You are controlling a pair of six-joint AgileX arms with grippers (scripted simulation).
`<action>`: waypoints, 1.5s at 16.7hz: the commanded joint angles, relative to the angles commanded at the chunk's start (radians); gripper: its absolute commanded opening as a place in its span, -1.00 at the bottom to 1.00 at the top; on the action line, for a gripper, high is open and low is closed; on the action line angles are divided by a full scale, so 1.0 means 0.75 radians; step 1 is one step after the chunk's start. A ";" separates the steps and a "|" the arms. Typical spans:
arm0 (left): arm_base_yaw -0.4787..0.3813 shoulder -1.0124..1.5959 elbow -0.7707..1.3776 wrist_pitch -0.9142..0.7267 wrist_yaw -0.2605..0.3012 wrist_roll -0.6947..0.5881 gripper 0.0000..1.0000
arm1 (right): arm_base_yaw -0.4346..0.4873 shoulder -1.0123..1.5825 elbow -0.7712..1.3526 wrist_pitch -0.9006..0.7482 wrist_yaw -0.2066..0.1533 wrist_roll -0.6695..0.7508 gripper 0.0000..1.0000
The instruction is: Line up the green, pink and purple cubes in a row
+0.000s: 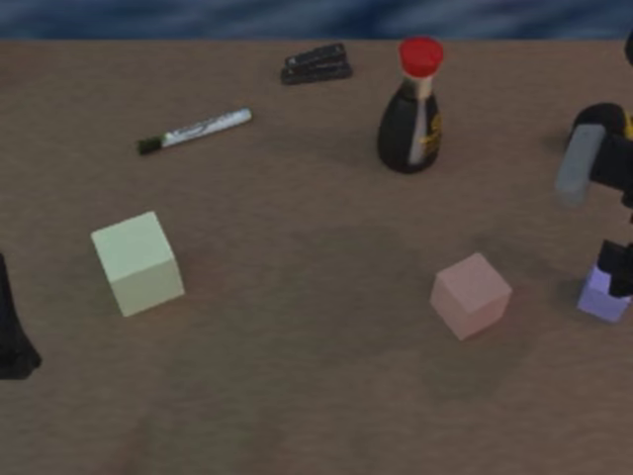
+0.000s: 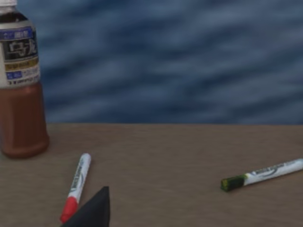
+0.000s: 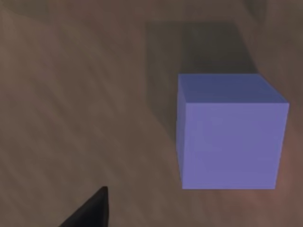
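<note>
The pale green cube (image 1: 137, 263) sits on the left part of the table. The pink cube (image 1: 471, 294) rests right of centre. The small purple cube (image 1: 601, 294) lies at the far right edge. My right gripper (image 1: 617, 277) hangs over it and covers its far corner. In the right wrist view the purple cube (image 3: 229, 135) stands on the table, apart from the one dark fingertip (image 3: 94, 210) that shows. The right gripper is open and holds nothing. My left gripper (image 1: 12, 341) is parked at the left edge, open and empty.
A soy sauce bottle (image 1: 412, 111) with a red cap stands at the back right. A green-capped marker (image 1: 195, 131) and a black stapler (image 1: 316, 63) lie at the back. The left wrist view shows a brown bottle (image 2: 20, 85) and a red marker (image 2: 75, 187).
</note>
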 joint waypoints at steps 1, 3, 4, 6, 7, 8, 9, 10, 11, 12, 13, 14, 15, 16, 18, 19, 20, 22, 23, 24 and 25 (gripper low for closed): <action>0.000 0.000 0.000 0.000 0.000 0.000 1.00 | 0.000 0.000 0.000 0.000 0.000 0.000 1.00; 0.000 0.000 0.000 0.000 0.000 0.000 1.00 | -0.006 -0.002 -0.007 0.007 0.000 0.001 1.00; 0.000 0.000 0.000 0.000 0.000 0.000 1.00 | -0.004 0.007 -0.020 0.025 0.000 0.000 1.00; 0.000 0.000 0.000 0.000 0.000 0.000 1.00 | -0.001 0.042 -0.066 0.102 0.000 0.000 1.00; 0.000 0.000 0.000 0.000 0.000 0.000 1.00 | -0.001 0.067 -0.095 0.161 0.000 0.001 1.00; 0.000 0.000 0.000 0.000 0.000 0.000 1.00 | 0.000 0.094 -0.127 0.230 0.001 0.002 1.00; 0.000 0.000 0.000 0.000 0.000 0.000 1.00 | 0.000 0.120 -0.161 0.297 0.001 0.004 1.00; 0.000 0.000 0.000 0.000 0.000 0.000 1.00 | 0.001 0.145 -0.192 0.353 0.001 0.005 1.00; 0.000 0.000 0.000 0.000 0.000 0.000 1.00 | 0.002 0.166 -0.218 0.396 0.001 0.006 1.00; 0.000 0.000 0.000 0.000 0.000 0.000 1.00 | 0.002 0.183 -0.236 0.424 0.001 0.006 1.00; 0.000 0.000 0.000 0.000 0.000 0.000 1.00 | 0.003 0.192 -0.245 0.437 0.001 0.005 1.00; 0.000 0.000 0.000 0.000 0.000 0.000 1.00 | 0.003 0.193 -0.246 0.439 0.001 0.005 1.00; 0.000 0.000 0.000 0.000 0.000 0.000 1.00 | 0.003 0.193 -0.246 0.439 0.001 0.005 1.00; 0.000 0.000 0.000 0.000 0.000 0.000 1.00 | 0.003 0.193 -0.246 0.439 0.001 0.005 1.00; 0.000 0.000 0.000 0.000 0.000 0.000 1.00 | 0.003 0.193 -0.246 0.439 0.001 0.005 0.85; 0.000 0.000 0.000 0.000 0.000 0.000 1.00 | 0.003 0.193 -0.246 0.439 0.001 0.005 0.70; 0.000 0.000 0.000 0.000 0.000 0.000 1.00 | 0.003 0.193 -0.246 0.439 0.001 0.005 0.55; 0.000 0.000 0.000 0.000 0.000 0.000 1.00 | 0.003 0.193 -0.246 0.439 0.001 0.005 0.25; 0.000 0.000 0.000 0.000 0.000 0.000 1.00 | 0.003 0.193 -0.246 0.439 0.001 0.005 0.10; 0.000 0.000 0.000 0.000 0.000 0.000 1.00 | 0.003 0.193 -0.246 0.439 0.001 0.005 -0.06; 0.000 0.000 0.000 0.000 0.000 0.000 1.00 | 0.003 0.193 -0.246 0.439 0.001 0.005 -0.21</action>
